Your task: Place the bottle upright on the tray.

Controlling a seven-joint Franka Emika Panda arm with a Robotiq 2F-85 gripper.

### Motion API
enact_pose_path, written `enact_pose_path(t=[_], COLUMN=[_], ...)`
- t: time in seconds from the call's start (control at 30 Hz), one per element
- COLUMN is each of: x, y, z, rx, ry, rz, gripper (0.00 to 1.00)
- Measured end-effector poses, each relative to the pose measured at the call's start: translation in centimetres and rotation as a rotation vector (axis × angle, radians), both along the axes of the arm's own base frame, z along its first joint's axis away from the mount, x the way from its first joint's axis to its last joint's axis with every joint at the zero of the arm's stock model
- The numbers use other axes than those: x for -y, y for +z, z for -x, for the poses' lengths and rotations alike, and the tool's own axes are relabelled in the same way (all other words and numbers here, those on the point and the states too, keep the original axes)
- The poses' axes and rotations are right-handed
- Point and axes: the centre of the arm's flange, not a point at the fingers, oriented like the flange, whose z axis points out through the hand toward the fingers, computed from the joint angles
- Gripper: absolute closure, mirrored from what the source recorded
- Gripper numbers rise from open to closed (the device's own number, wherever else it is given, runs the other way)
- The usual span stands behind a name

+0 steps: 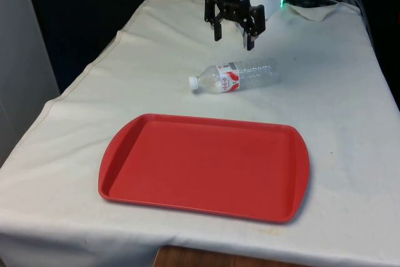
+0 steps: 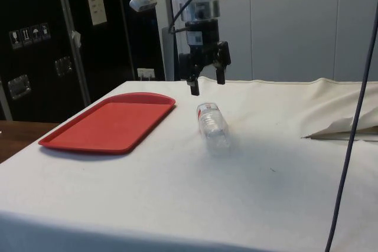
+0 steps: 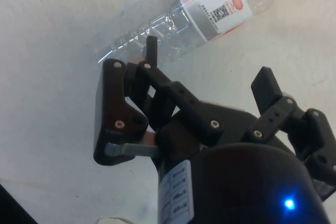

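A clear plastic bottle (image 1: 237, 75) with a white cap and a red-and-white label lies on its side on the white cloth, cap towards the front view's left. It also lies flat in the side view (image 2: 212, 124) and in the wrist view (image 3: 194, 14). My black gripper (image 1: 234, 37) hangs open in the air just behind and above the bottle, nothing between its fingers; the side view has it (image 2: 207, 86) above the bottle. A red tray (image 1: 206, 167) lies flat and bare, nearer the camera than the bottle.
The tray (image 2: 109, 125) sits towards the side view's left. Crumpled cloth and cables (image 1: 312, 1) lie near the robot's base. The table's edges drop off on both sides of the front view.
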Motion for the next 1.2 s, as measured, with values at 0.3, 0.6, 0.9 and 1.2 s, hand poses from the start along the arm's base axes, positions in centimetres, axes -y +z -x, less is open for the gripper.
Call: enact_pose_path(t=[0.3, 0.6, 0.9, 1.2], x=[-0.2, -0.4, -0.3, -0.2], y=[0.1, -0.1, -1.5, -3.0], z=[-0.1, -0.2, -0.2, -0.3], rx=[0.017, 0.046, 0.069, 0.087], ry=[-0.041, -0.082, -0.114, -0.152], rz=[0.002, 0.004, 0.011, 0.019], gripper=[0.00, 0.00, 0.00, 0.00])
